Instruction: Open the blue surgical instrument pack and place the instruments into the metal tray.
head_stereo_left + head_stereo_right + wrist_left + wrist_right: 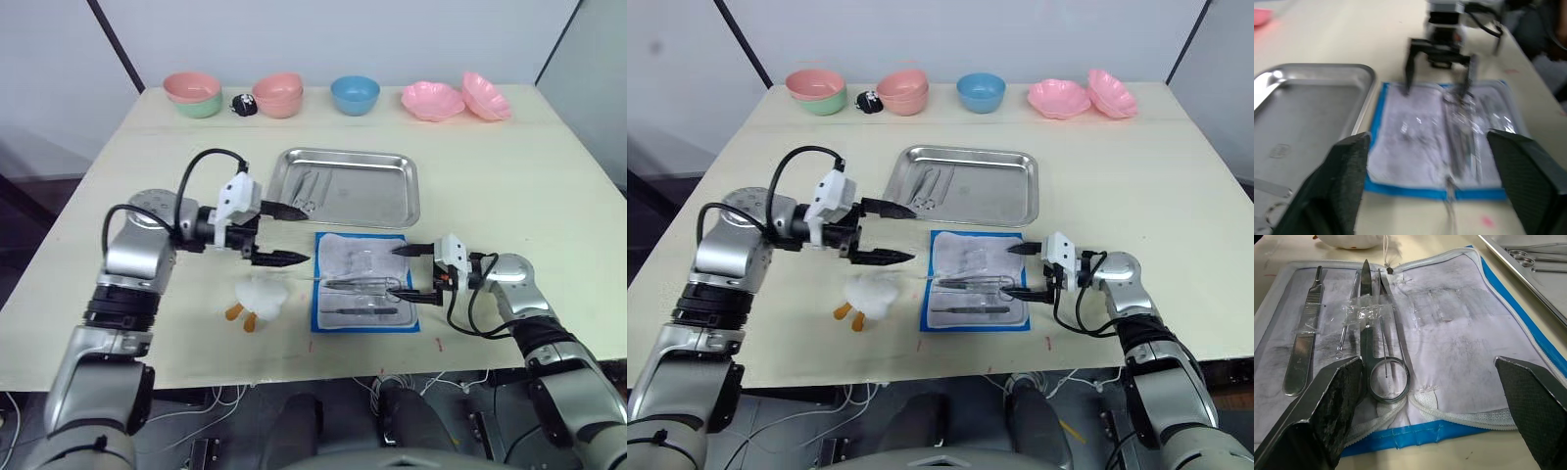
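- I see the pack (364,282) lying open and flat in the lower middle of the left eye view, white lining up, blue border around it.
- The tray (345,186) stands just above the pack in the frame, near its upper edge but apart from it.
- Some instruments (307,186) lie already in the left part of the tray (ring-handled ones, as far as I can tell).
- Other instruments are in the pack: scissors (1377,340), a flat handle tool (1302,340) and a thin probe (1347,318), the scissors and probe under a clear strap.
- My left gripper (286,235) hovers at the left of the pack and tray, fingers spread wide, holding nothing.
- My right gripper (409,271) is at the right edge of the pack, also wide open and empty; its lower finger is close to the scissors rings, but I cannot tell if it touches.
- A white soft toy (257,302) lies on the table (549,196) just left of the pack.
- Coloured bowls (354,94) stand in a row at the top of the frame, well apart from the tray.
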`<state>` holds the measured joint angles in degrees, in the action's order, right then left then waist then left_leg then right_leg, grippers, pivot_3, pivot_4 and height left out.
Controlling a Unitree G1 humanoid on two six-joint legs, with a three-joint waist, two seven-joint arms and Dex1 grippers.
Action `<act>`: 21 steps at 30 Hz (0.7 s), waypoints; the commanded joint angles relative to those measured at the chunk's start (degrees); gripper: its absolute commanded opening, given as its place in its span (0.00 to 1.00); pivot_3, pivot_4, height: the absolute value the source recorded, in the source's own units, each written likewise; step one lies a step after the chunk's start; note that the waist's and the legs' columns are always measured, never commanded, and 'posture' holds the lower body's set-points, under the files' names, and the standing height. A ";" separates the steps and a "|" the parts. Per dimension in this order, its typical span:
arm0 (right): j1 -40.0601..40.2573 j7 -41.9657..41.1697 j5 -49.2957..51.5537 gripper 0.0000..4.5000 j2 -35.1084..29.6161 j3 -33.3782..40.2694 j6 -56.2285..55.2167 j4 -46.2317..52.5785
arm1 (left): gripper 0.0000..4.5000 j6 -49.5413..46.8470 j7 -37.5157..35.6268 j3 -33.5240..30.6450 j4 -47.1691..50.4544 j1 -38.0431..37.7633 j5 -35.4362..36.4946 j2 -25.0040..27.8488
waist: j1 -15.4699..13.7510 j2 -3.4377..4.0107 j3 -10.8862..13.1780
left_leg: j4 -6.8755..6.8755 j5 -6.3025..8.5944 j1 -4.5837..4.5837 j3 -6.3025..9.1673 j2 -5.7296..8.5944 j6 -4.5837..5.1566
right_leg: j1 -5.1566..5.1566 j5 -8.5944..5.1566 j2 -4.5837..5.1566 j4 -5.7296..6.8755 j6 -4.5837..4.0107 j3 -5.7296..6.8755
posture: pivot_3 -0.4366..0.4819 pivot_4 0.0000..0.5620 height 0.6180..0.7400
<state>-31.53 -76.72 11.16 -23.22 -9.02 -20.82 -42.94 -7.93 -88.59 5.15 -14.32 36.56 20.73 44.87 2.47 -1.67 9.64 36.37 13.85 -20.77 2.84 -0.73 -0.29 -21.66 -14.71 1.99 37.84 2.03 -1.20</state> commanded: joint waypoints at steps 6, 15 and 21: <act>3.59 0.65 -5.39 1.00 -0.27 -3.64 1.17 -3.08 | 0.97 6.74 -3.91 5.77 -4.25 5.16 7.53 8.62 | 0.01 -0.01 0.01 | 0.00 0.01 0.00 -0.02 -0.19 0.01 | 0.00 -0.07 0.01 0.00 0.13 -0.03 | 0.48 0.27 1.00; 3.83 0.79 -5.35 1.00 -0.46 -3.57 1.37 -2.69 | 0.97 10.80 -3.91 6.88 -7.30 6.22 5.91 5.78 | -0.06 -0.01 0.01 | -0.01 0.01 -0.01 -0.07 -0.22 0.02 | -0.01 -0.09 -0.07 -0.01 0.16 -0.02 | 0.48 0.27 1.00; 3.95 0.74 -5.29 1.00 -0.61 -3.58 1.68 -2.27 | 0.97 15.34 -3.86 6.93 -8.24 5.22 1.93 1.65 | -0.04 -0.01 0.01 | -0.01 0.01 -0.02 -0.13 -0.20 0.02 | -0.02 -0.09 -0.10 0.00 0.15 -0.03 | 0.48 0.27 1.00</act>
<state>-30.95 -76.33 11.16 -23.26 -9.02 -20.58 -41.79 5.05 -89.57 12.95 -22.78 41.79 23.64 46.77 2.43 -1.68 9.65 36.36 13.86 -20.79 2.70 -0.92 -0.27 -21.68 -14.79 1.89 37.83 2.18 -1.23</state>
